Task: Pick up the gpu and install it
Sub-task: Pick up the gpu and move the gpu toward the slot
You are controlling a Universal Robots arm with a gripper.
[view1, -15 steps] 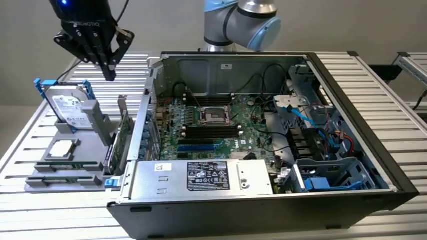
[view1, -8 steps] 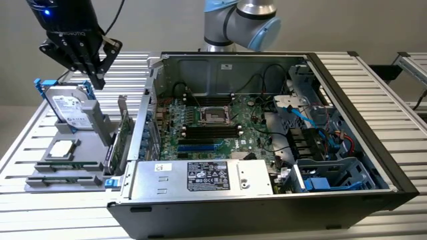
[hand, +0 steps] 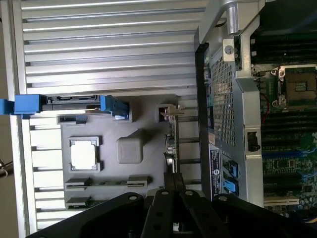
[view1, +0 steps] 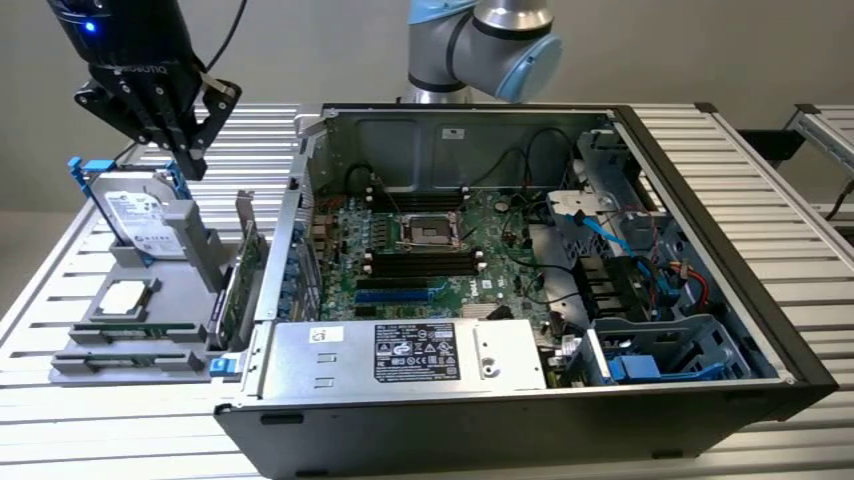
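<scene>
Hard drive (view1: 140, 215) in blue rails stands just under the claw (view1: 191, 162), and the open PC case (view1: 534, 410) crowds the gray holder tray (view1: 80, 352) on the bench (view1: 747, 180). The wrist view catches the gpu (hand: 171, 144) edge-on, near the claw's pressed-together tips. The exterior view has it upright beside the case, below the claw, in that view's left part.

A surface (view1: 787, 200) of ribbed silver aluminium slats spans the scene; past its far edge rises a plain grey wall (view1: 320, 50); off its edge at the exterior view's right stands a second slatted bench (view1: 830, 125); pale floor (view1: 30, 235) shows off the opposite edge; the light is soft and even.
</scene>
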